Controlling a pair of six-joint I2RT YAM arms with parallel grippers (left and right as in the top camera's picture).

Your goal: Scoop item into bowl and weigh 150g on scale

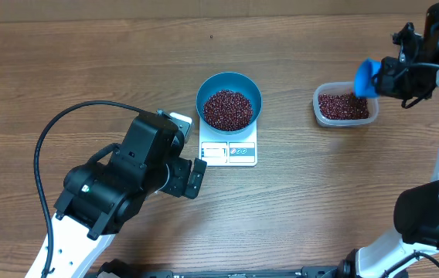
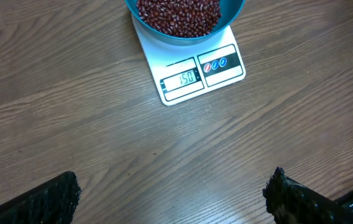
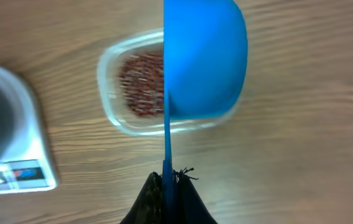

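Starting at left: left gripper [image 1: 195, 174] sits high over the table [image 1: 65, 69], just left of and in front of the scale [image 1: 228, 152], not touching it. Its fingers [image 2: 46, 202] are spread wide with nothing between them; only bare wood shows in the gap in the left wrist view.

Centre: scale lies flat on the table with its display [image 2: 181, 79] facing the front edge. The display reads 150. The bowl [image 1: 255, 89] stands upright on the scale's rear part and overhangs it. Beans [image 1: 228, 110] fill the bowl's bottom as 1 loose heap, well below the rim.

Right: tub [image 1: 319, 96] stands on the table well apart from the scale and holds a shallow layer of beans. The scoop [image 1: 366, 77] hangs over the tub's right end, tipped on its side. Whether it holds any beans I cannot tell. Right gripper [image 3: 166, 180] is clamped tight on the scoop's thin handle, fingers pressed against both sides of it.
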